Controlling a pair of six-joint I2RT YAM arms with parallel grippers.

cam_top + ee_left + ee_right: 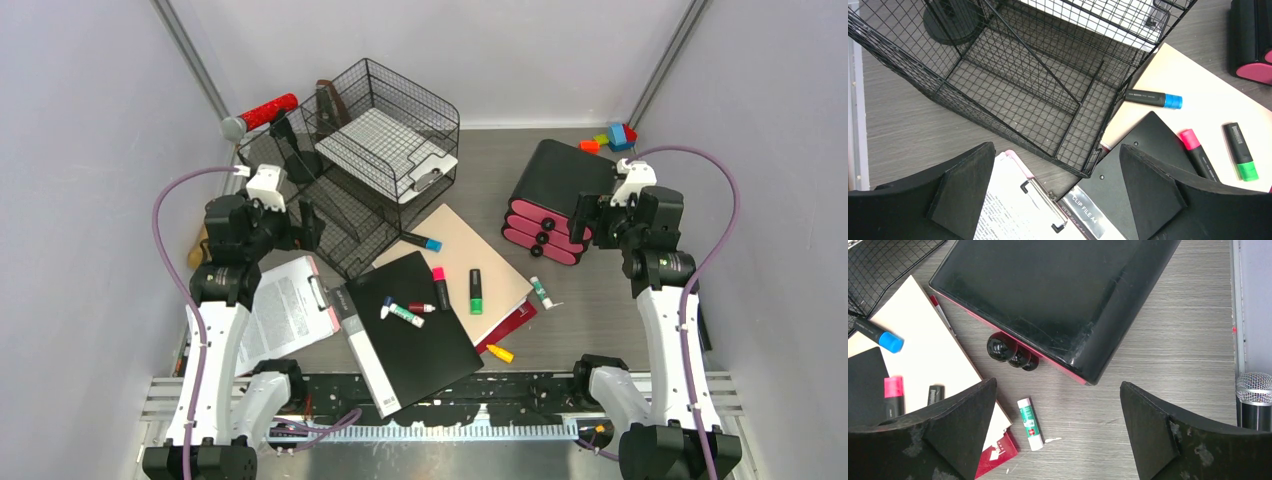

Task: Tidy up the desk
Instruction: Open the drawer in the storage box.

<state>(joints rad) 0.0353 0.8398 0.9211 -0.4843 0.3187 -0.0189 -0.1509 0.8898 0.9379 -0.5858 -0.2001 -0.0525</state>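
Desk [600, 330]: grey wood-grain top running from the front rail to the back wall, between pale side walls.

Left gripper [1058, 197]: jaws spread wide and empty, poised above the near corner of the wire rack [380, 150] and the clip of a clipboard [285, 310].

Right gripper [1058, 435]: likewise released, holding nothing, above bare desk just beside the drawer unit [555, 185], whose pink fronts and knobs face the folders.

Centre: a black folder [410, 340] overlaps a beige folder [470, 245]. A green marker [476, 292] lies on the beige one, a pink marker [439, 285] straddles both, and a blue-capped marker [425, 242] lies at the rack's foot.

A glue stick [541, 291] lies on the desk, right of the folders.

Back left: a red microphone [262, 113] lies beside the rack.

Back right corner: toy blocks [610, 138].
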